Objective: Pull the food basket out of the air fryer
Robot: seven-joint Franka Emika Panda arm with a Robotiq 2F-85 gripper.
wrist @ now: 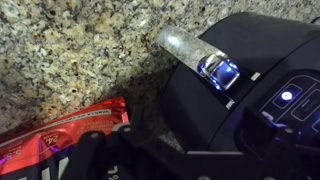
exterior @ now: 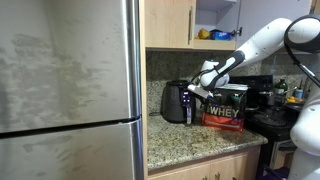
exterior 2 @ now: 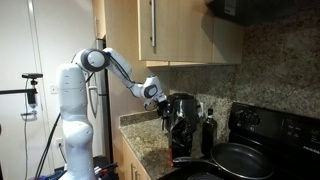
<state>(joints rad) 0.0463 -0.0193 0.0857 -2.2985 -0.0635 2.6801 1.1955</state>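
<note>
food basket handle (wrist: 187, 46) points diagonally up-left over countertop (wrist: 70, 50) | air fryer (wrist: 240, 100) cut off at right | gripper (exterior: 198, 90) dark: open

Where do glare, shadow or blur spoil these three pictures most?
Wrist view: a blue light flares on the glossy black egg-shaped air fryer, and the bottom edge sinks into shadow. In an exterior view the brushed-steel fridge door shows smeared reflections; both exterior views are soft.
</note>
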